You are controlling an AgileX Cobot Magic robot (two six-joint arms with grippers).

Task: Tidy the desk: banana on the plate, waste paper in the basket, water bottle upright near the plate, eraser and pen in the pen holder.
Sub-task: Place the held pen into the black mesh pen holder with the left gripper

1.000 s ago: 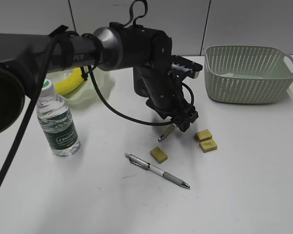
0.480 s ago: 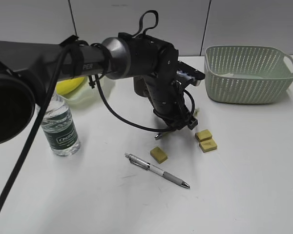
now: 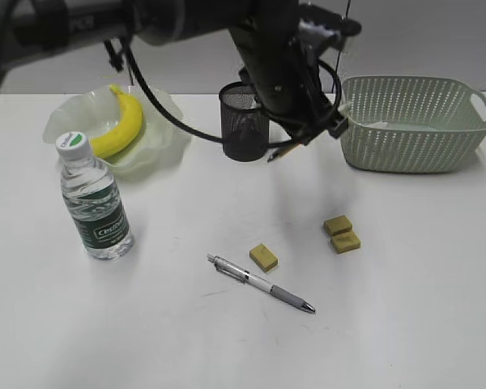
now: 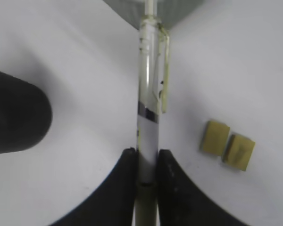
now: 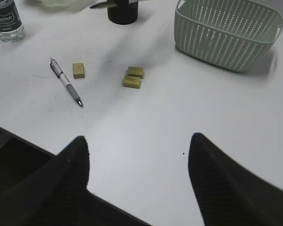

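Left tool [image 4: 146, 165] clamped on clear pen [image 4: 148, 108], newly lifted off worktop [image 3: 405, 308] beside pen holder [image 3: 243, 121]; right tool [image 5: 137, 176] apart.

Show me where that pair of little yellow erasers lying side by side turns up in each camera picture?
Exterior view: pair of erasers, right of centre on the desk.
Left wrist view: lower right, right of the held pen.
Right wrist view: upper middle.
Shared landmark: the basket, beyond them.

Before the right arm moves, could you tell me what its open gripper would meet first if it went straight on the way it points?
Judging by the right wrist view, the right gripper points down at bare desk; the paired erasers lie further along that line. Depth is unclear.
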